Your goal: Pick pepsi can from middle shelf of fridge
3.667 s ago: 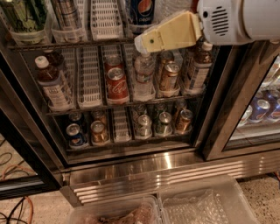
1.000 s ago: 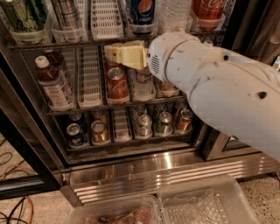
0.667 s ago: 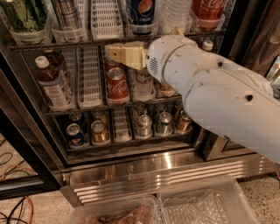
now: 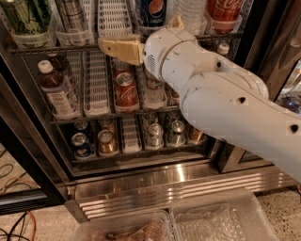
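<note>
The pepsi can (image 4: 151,10), dark blue with the globe logo, stands in a clear front cup on the middle shelf (image 4: 56,47) at the top of the view, its upper part cut off. My gripper (image 4: 120,50), tan-coloured on a white wrist, points left just in front of the shelf's front rail. It sits below and left of the pepsi can, apart from it. My white arm (image 4: 225,103) crosses the right half of the fridge (image 4: 178,186) and hides the drinks behind it.
A red Coca-Cola can (image 4: 225,9) stands right of the pepsi can and another (image 4: 126,92) on the rack below. A brown bottle (image 4: 54,87) stands at left. Small cans, one blue (image 4: 81,143), fill the lowest rack. Clear plastic bins (image 4: 221,221) lie on the floor.
My gripper has moved slightly down and to the left, closer to the middle shelf's front rail. The cans and bottles have not moved.
</note>
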Robot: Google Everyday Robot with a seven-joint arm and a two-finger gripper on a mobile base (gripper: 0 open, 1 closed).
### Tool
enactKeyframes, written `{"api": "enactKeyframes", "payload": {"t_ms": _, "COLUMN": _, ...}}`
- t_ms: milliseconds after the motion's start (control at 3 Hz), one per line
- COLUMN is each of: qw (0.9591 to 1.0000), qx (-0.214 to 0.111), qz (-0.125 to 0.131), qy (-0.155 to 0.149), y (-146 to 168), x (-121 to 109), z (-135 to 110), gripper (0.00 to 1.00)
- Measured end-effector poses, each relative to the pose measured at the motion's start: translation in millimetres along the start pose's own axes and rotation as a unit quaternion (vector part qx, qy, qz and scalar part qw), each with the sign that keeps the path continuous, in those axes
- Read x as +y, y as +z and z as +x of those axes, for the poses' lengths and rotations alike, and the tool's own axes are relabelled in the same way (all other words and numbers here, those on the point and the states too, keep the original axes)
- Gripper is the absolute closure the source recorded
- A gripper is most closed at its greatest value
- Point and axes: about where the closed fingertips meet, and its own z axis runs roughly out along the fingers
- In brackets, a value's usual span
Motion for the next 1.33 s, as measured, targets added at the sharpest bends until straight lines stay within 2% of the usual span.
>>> {"api": "enactKeyframes", "payload": {"t_ms": 333, "qw": 0.9998, "qx": -0.012, "qz": -0.011, "qy": -0.007, "y": 6, "x": 7, "z": -1, "gripper": 0.0}}
{"api": "enactKeyframes", "payload": {"t_ms": 667, "qw": 0.9997, "qx": -0.013, "qz": -0.015, "qy": -0.012, "y": 6, "x": 7, "z": 2, "gripper": 0.18}}
{"api": "enactKeyframes", "payload": {"t_ms": 1000, "qw": 0.9998, "qx": -0.008, "qz": -0.006, "qy": -0.014, "y": 0, "x": -2, "z": 8, "gripper": 0.25}}
{"api": "enactKeyframes", "payload": {"t_ms": 1333, "qw": 0.9999, "qx": -0.006, "qz": 0.003, "qy": -0.016, "y": -5, "x": -10, "z": 10, "gripper": 0.17}}
